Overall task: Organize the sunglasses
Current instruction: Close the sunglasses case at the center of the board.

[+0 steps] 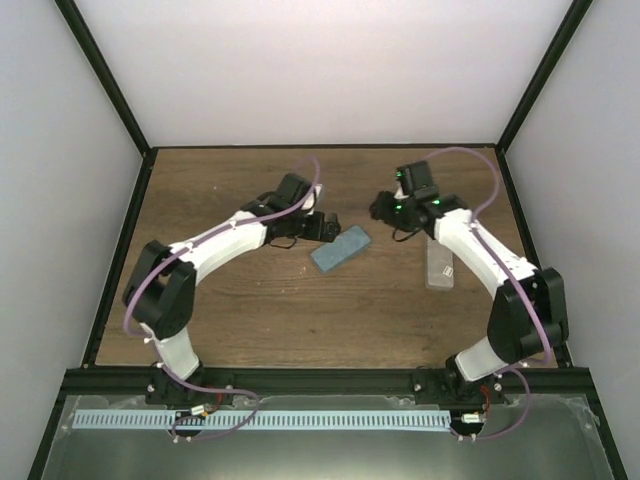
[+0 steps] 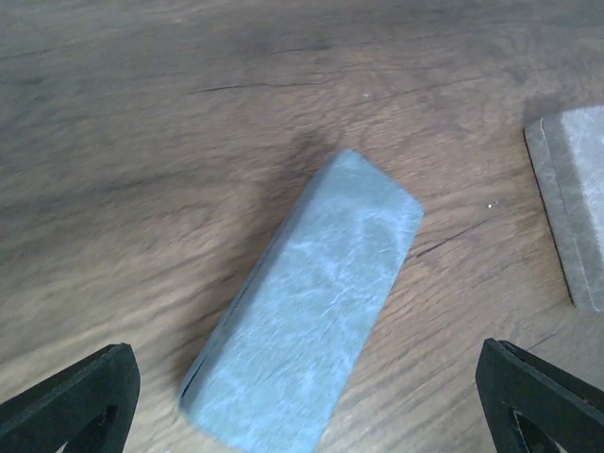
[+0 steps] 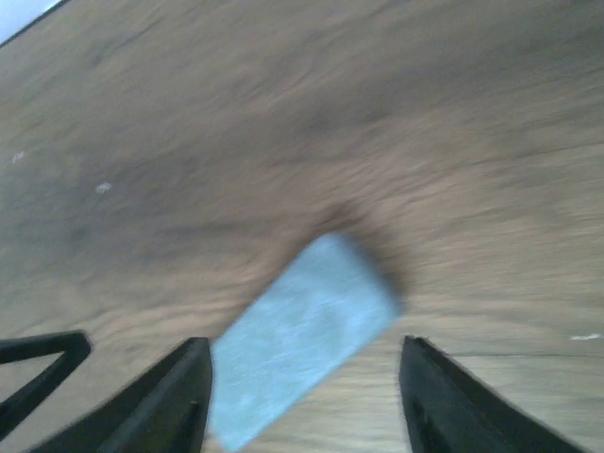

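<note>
Well, left tool [image 2: 304, 354] and right tool [image 3: 304, 344] both gape empty over the shut blue-grey case [image 2: 311, 311] on the desk [image 2: 142, 142]; looks packed, so back straight up, no nudging.

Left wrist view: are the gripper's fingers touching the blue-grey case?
No, the left gripper is open, and both fingers stand clear of the case, with bare table between.

left arm [image 1: 215, 245]: white links, black joints
right arm [image 1: 480, 255]: white links, black joints, green lights [image 1: 399, 208] at wrist
cables [image 1: 130, 290]: purple, looping along each arm
</note>
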Controlling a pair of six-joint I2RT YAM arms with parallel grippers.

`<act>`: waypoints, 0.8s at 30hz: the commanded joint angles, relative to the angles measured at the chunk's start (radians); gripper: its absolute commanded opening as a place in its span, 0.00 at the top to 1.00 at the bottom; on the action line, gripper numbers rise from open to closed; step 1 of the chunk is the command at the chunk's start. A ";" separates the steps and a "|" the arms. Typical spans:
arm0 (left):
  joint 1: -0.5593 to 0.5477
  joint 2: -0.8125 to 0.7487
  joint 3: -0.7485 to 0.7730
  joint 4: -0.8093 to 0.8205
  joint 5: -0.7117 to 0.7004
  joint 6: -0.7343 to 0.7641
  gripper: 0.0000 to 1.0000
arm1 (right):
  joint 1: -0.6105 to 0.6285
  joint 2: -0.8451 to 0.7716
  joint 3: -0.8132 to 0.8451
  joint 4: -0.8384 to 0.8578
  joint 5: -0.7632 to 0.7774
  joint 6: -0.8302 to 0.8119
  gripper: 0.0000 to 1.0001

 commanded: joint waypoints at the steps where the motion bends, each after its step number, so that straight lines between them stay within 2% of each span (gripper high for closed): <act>1: -0.074 0.108 0.125 -0.064 -0.059 0.155 0.00 | -0.115 -0.075 -0.037 -0.151 0.150 -0.038 0.23; 3: -0.119 0.152 0.172 -0.076 -0.087 0.237 0.00 | -0.172 -0.117 -0.077 -0.160 0.143 -0.060 0.10; 6: -0.179 0.207 0.224 -0.106 -0.127 0.339 0.00 | -0.262 -0.179 -0.149 -0.140 0.085 -0.080 0.01; 10: -0.193 0.314 0.344 -0.226 -0.153 0.386 0.00 | -0.346 -0.209 -0.209 -0.132 0.014 -0.147 0.00; 15: -0.193 0.353 0.376 -0.257 -0.192 0.417 0.00 | -0.362 -0.156 -0.245 -0.135 -0.026 -0.232 0.00; 24: -0.193 0.355 0.388 -0.277 -0.214 0.436 0.00 | -0.362 -0.088 -0.298 -0.112 0.081 -0.250 0.00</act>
